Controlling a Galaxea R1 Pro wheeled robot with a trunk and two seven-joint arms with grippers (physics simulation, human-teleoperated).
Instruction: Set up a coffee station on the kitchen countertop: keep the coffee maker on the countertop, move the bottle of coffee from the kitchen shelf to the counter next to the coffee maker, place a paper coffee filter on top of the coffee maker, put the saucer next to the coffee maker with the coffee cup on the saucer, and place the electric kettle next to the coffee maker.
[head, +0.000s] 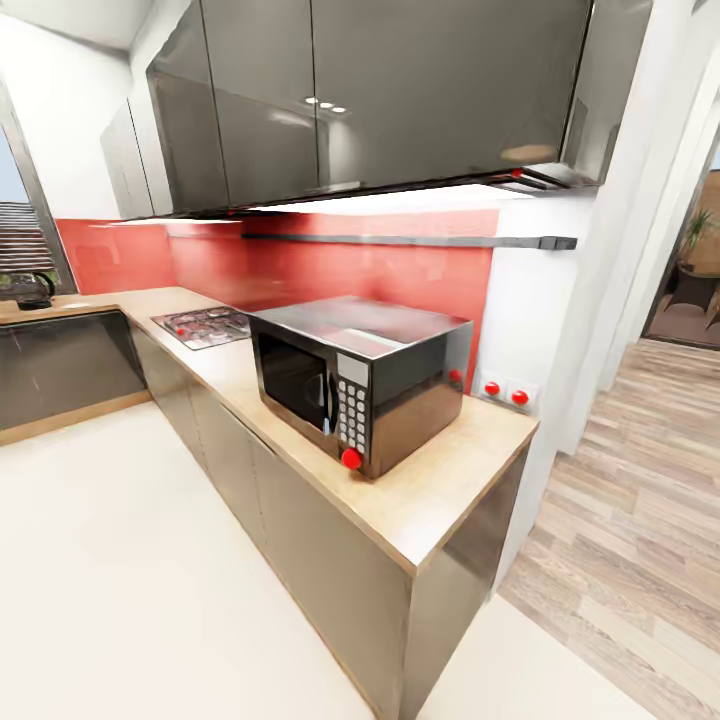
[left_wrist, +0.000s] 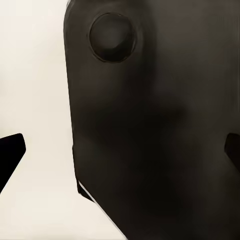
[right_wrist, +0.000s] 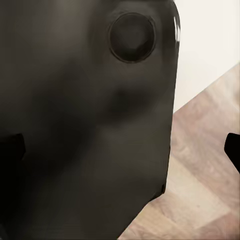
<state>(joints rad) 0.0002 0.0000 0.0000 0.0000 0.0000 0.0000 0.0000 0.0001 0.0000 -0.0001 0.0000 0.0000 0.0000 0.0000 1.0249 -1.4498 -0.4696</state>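
Observation:
On the far left stretch of counter, by the window, a small dark object with a curved handle looks like the electric kettle (head: 33, 290). The wooden countertop (head: 440, 495) runs from there along the red wall to its near end. My left gripper (left_wrist: 120, 152) is open, with one dark fingertip (left_wrist: 11, 155) at each side of the left wrist view and nothing between them. My right gripper (right_wrist: 122, 150) is open the same way, its fingertips (right_wrist: 233, 150) far apart. Behind both sits a dark panel of my own body (left_wrist: 150, 125).
A black and steel microwave (head: 360, 385) stands on the counter's near end, and a gas hob (head: 203, 325) is set in farther back. Dark upper cabinets (head: 380, 90) hang above. White floor (head: 120, 580) lies left of the counter, wood floor (head: 640, 520) to its right.

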